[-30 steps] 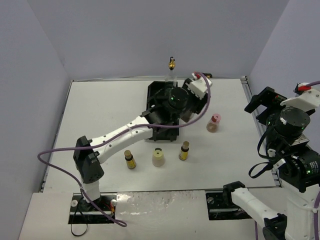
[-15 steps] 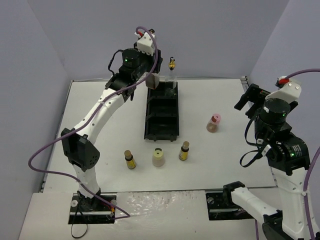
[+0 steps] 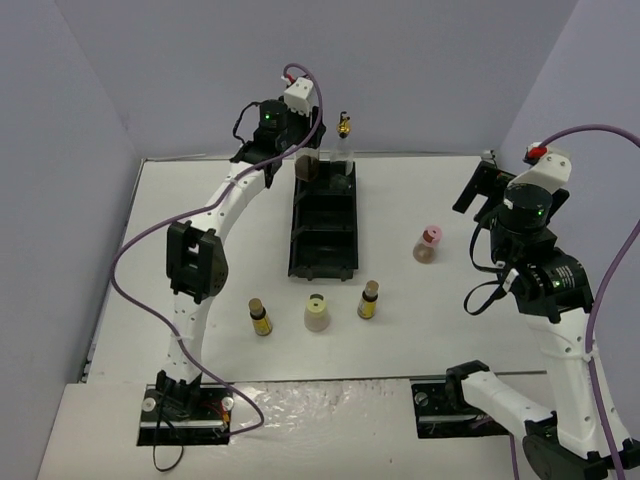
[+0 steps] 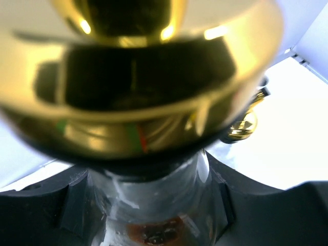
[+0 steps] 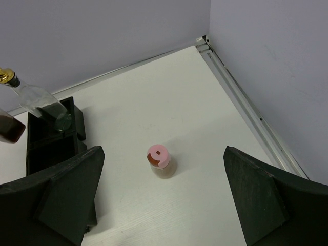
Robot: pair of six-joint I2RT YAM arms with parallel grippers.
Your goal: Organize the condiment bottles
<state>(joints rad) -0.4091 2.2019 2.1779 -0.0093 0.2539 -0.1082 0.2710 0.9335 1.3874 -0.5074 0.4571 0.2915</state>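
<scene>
My left gripper [image 3: 303, 158] is shut on a tall clear bottle [image 3: 306, 168] with dark liquid, held at the back left corner of the black tray [image 3: 322, 262]. In the left wrist view its gold top [image 4: 138, 77] fills the frame and its neck [image 4: 154, 195] sits between my fingers [image 4: 77, 205]. The second tall gold-topped bottle [image 3: 343, 142] stands in the tray's back compartment. My right gripper [image 5: 163, 154] is open above the pink-capped bottle [image 5: 159, 160], which stands right of the tray [image 3: 428, 246]. Two amber bottles [image 3: 261, 318] [image 3: 368, 300] and a cream bottle [image 3: 317, 314] stand in front of the tray.
The tray's middle and front compartments [image 3: 325, 235] hold no bottles. A metal rail [image 5: 246, 107] runs along the table's right edge, with the purple wall behind it. The purple back wall rises just behind the tray.
My left arm has carried the dark-liquid bottle from over the tray's right side and swung it to the back left corner. My right arm has swung in towards the pink-capped bottle.
</scene>
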